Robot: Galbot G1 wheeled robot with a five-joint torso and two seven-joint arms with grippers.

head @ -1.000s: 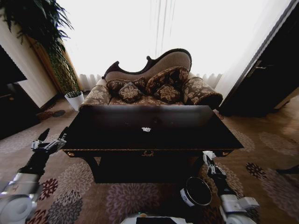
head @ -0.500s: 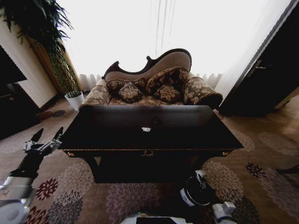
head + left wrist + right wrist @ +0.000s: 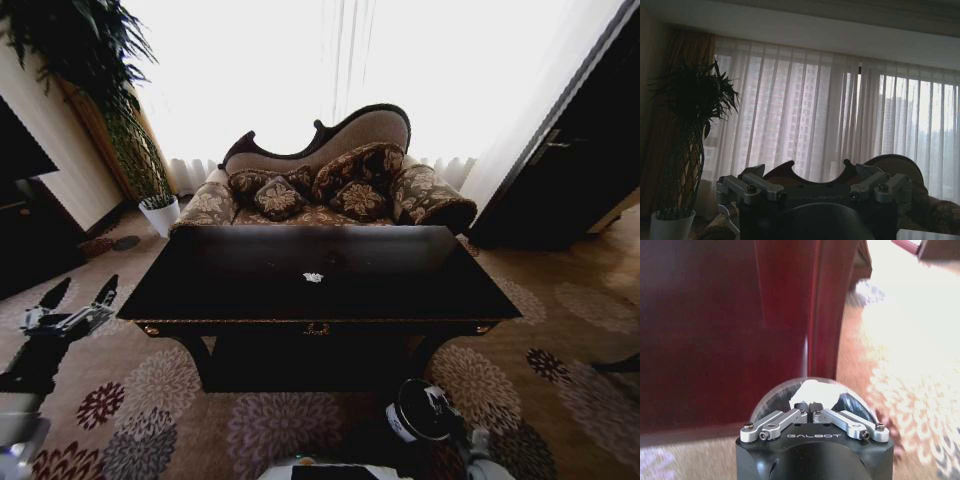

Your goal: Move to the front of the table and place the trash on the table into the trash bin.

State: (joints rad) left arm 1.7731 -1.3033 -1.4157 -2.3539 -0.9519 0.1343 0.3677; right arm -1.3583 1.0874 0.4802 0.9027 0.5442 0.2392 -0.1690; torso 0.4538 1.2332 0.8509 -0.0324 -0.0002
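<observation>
At the far left, the left gripper hangs over the carpet beside the near left corner of the table, wide open and holding nothing. Over the last second it has drawn back leftward, away from the table edge, so this arm looks to be stepping out of the work. On the glossy top, near the middle, one small white wad lies alone, unmoved through that second, and no other litter is visible there. So most of the clearing seems done, with this piece still waiting. To the right, on the floor by the table's near right leg, stands the trash bin. The right gripper, which was up at the level of the table's front edge a second ago, has dropped to the bin's mouth. Its fingertips are pinched together on a crumpled paper, which sits just above the bin's rounded rim, so the drop looks imminant but not made. The only legible writing is the word GALBOT on both grippers' black bodies. The white label on the bin's side cannot be read.
</observation>
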